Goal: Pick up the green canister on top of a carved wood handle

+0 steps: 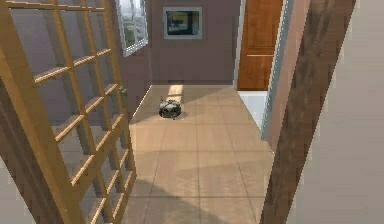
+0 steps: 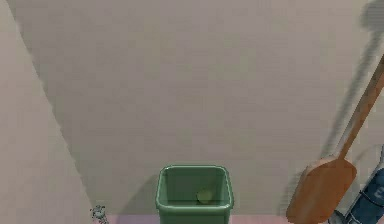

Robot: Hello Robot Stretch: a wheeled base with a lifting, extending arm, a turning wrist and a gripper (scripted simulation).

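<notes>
Ahead on floor (image 1: 200,150), round dark object (image 1: 172,108) past lattice frame (image 1: 75,120) and wooden post (image 1: 310,110); end effector state: cannot tell

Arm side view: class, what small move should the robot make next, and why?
Probably reach the arm out toward the green container, since it sits near this view's bottom middle, before the wall, with a wooden paddle-like piece just to its right.

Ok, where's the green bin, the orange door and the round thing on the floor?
green bin (image 2: 195,168), arm side view, on its far rim.
orange door (image 1: 260,40), forward view, on the middle of its panel.
round thing on the floor (image 1: 172,108), forward view, on its top.
</notes>
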